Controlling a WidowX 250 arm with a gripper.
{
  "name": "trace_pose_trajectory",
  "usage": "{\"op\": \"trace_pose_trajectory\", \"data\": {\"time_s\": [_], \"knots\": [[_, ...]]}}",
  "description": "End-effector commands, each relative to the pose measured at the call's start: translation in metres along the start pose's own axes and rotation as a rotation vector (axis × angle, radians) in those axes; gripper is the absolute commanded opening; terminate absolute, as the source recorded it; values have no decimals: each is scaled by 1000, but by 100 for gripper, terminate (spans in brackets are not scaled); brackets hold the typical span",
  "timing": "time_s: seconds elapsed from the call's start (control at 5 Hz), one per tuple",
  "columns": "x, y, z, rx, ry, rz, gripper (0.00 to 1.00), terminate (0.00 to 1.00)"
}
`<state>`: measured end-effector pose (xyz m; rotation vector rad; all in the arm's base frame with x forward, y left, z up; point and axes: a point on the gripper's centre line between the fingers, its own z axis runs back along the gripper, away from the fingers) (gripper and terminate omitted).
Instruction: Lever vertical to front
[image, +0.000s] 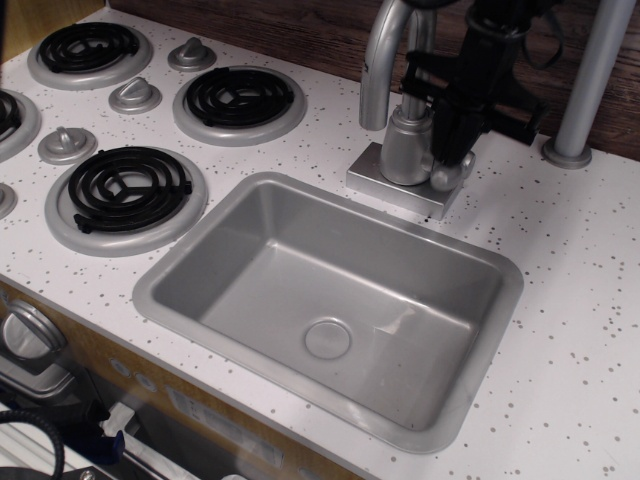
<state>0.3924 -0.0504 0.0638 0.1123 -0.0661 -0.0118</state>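
The faucet (405, 145) stands on its square base behind the sink. Its lever (447, 176) sits on the right side pivot; only the rounded lower end by the pivot shows. The rest of the lever is hidden behind my black gripper (458, 150). The gripper has come down from above and its fingers (443, 130) stand close together against the forward-tipped lever. The fingers appear closed against it. The tall curved spout (383, 55) rises just left of the gripper.
The grey sink basin (200, 245) lies in front of the faucet. Black coil burners (128, 188) (240, 97) and small grey knobs (135, 95) fill the left of the speckled counter. A grey pole (590, 80) stands at the right by the wooden back wall.
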Motion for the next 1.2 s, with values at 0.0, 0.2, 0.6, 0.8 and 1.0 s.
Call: {"op": "trace_pose_trajectory", "data": {"time_s": [0.0,0.2,0.6,0.8,1.0], "knots": [[12,5,-7,-49,-25,-14,0,0],[9,3,-9,-50,-24,-11,0,0],[-9,-5,53,86,46,59,100,0],[-15,-6,62,99,56,70,100,0],[-17,-6,62,103,53,70,100,100]]}}
